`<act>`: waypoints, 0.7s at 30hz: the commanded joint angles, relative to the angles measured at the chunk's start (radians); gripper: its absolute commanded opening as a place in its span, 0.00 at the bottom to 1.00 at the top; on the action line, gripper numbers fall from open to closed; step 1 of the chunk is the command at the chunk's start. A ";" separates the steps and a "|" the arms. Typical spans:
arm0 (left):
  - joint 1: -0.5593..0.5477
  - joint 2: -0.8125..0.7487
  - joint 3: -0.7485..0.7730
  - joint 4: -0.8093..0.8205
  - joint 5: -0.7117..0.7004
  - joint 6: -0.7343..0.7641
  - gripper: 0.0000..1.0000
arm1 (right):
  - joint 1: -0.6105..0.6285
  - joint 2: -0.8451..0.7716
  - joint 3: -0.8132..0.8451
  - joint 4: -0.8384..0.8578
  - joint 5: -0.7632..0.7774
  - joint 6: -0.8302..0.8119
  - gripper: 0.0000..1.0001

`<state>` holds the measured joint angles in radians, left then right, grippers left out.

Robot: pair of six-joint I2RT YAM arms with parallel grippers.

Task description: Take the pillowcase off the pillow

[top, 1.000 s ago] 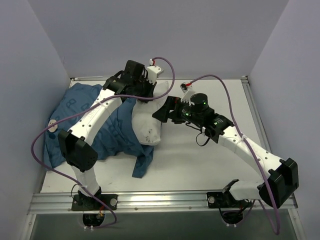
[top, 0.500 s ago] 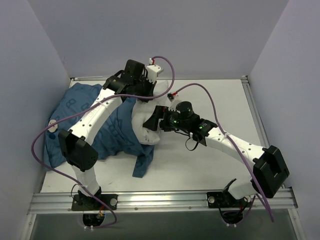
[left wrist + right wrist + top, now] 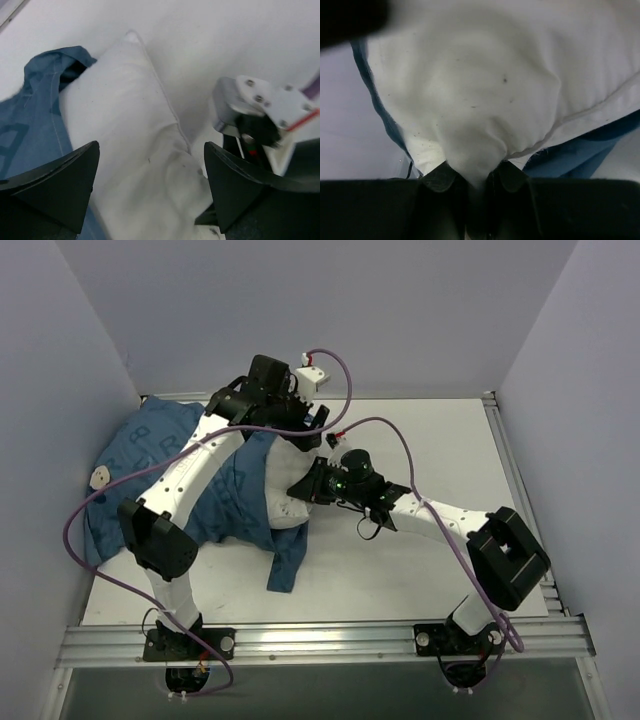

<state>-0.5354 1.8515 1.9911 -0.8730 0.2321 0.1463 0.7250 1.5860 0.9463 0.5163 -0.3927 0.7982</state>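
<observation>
The right tool is clamped on a pinch of the soft, light pillow, which lies half out of the limp pillowcase on the counter, while the left tool hangs apart and, I think, should take the case's hem.

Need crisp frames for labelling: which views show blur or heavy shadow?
Top external: sharp, evenly lit, only soft shadows on the table. Left wrist: pillow fairly clear, left gripper dark and soft-edged. Right wrist: pillow close and soft-focused, dark blur top-left, right gripper in shadow.
</observation>
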 commanded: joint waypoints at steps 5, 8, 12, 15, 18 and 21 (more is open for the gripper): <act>0.087 -0.113 0.075 -0.171 0.284 0.128 0.94 | -0.039 0.012 -0.060 0.183 -0.018 0.116 0.00; 0.137 -0.176 0.014 -0.271 0.224 0.215 0.94 | -0.045 0.019 -0.072 0.235 -0.015 0.179 0.00; 0.137 -0.325 -0.252 -0.221 0.035 0.300 0.94 | -0.044 0.006 -0.066 0.281 0.009 0.243 0.00; 0.143 -0.435 -0.430 -0.147 -0.124 0.311 0.94 | -0.042 -0.003 -0.034 0.235 0.018 0.225 0.00; 0.170 -0.491 -0.530 -0.094 -0.209 0.279 0.94 | -0.042 -0.006 -0.030 0.218 0.015 0.216 0.00; 0.218 -0.518 -0.575 -0.045 -0.223 0.228 0.94 | -0.044 -0.011 -0.037 0.211 0.025 0.216 0.00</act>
<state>-0.3599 1.3590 1.4498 -1.0279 0.1051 0.4080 0.6804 1.6176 0.8604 0.6464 -0.3855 0.9947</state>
